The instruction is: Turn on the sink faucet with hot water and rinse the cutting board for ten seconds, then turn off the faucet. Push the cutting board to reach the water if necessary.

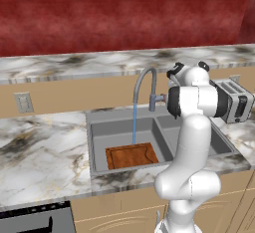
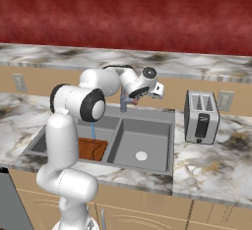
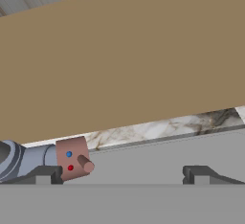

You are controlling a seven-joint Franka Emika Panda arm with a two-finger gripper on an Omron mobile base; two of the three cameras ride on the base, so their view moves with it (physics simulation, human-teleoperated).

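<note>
The sink faucet (image 1: 145, 85) was seen standing behind the divider of the sink (image 1: 94, 142), its arched spout turned over the larger left basin, and the water (image 1: 134, 122) was seen falling from it as a thin blue stream. The cutting board (image 1: 131, 156) was found lying flat on the floor of that left basin, toward the front wall; the stream appeared to land at or just behind the board's rear edge, though contact could not be confirmed from the base views. The gripper (image 3: 122, 174) was held beside the faucet's lever handle (image 3: 72, 158), with its fingers spread wide and nothing held between them; the reddish handle block, marked with a blue and a red dot, was seen just beside the left fingertip. The lever was judged to be stiff, small and smooth, best pressed on its short stub rather than pinched. The board was judged rigid, fairly light and likely slippery once wet, so it would slide readily on the basin floor; a push against its near edge or its grooved rim was judged the surest way of moving it under the stream. A toaster (image 2: 201, 117) stood on the counter (image 1: 40, 152) to the right of the sink, well apart.
</note>
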